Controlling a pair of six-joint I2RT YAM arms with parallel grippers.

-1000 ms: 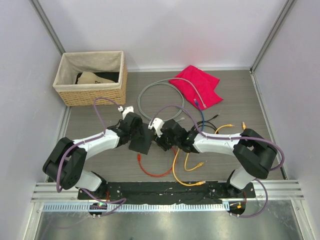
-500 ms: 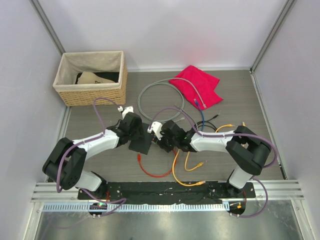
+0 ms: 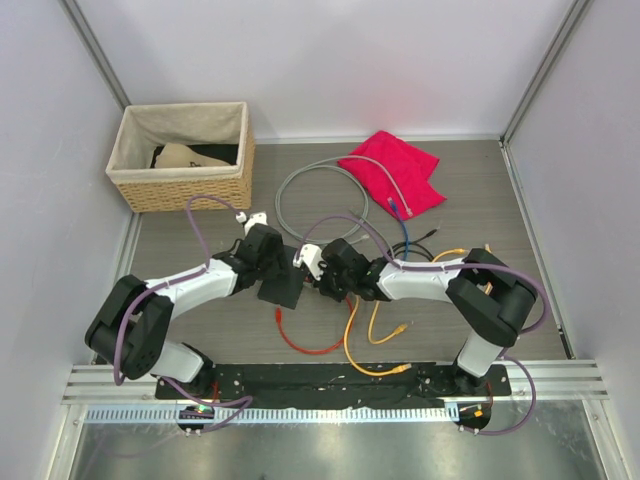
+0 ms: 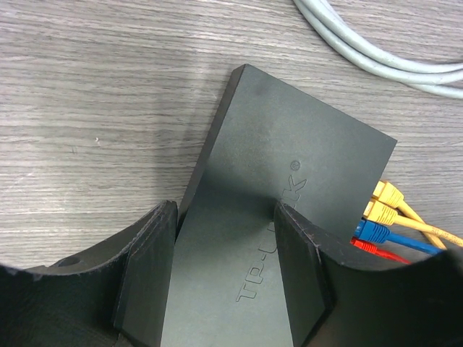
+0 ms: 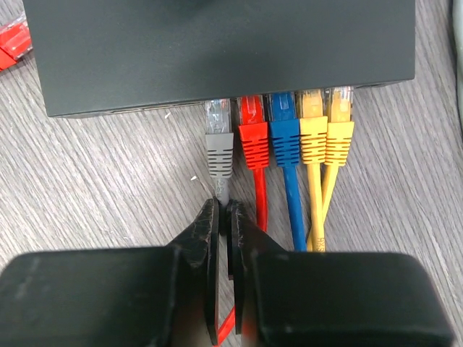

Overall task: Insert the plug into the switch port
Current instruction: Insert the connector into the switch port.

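Observation:
The switch point(image 3: 283, 290) is a flat dark grey box between my two grippers; it also shows in the right wrist view point(image 5: 217, 50) and the left wrist view point(image 4: 289, 166). My left gripper point(image 4: 226, 278) stands over its top face with the fingers apart, the left finger point(image 4: 148, 278) at its left edge. My right gripper point(image 5: 224, 213) is shut on the grey cable just behind the grey plug point(image 5: 219, 148). The plug's clear tip sits in the leftmost port, beside the red plug point(image 5: 253, 137), the blue plug point(image 5: 284, 137) and two yellow plugs point(image 5: 325, 134).
A wicker basket point(image 3: 180, 185) stands at the back left and a red cloth point(image 3: 395, 168) at the back right. A grey cable coil point(image 3: 320, 190) lies behind the grippers. Red point(image 3: 305, 342) and yellow point(image 3: 352, 335) cables trail toward the near edge.
My right gripper has moved down and closed on the grey cable. The left gripper has stayed on the switch.

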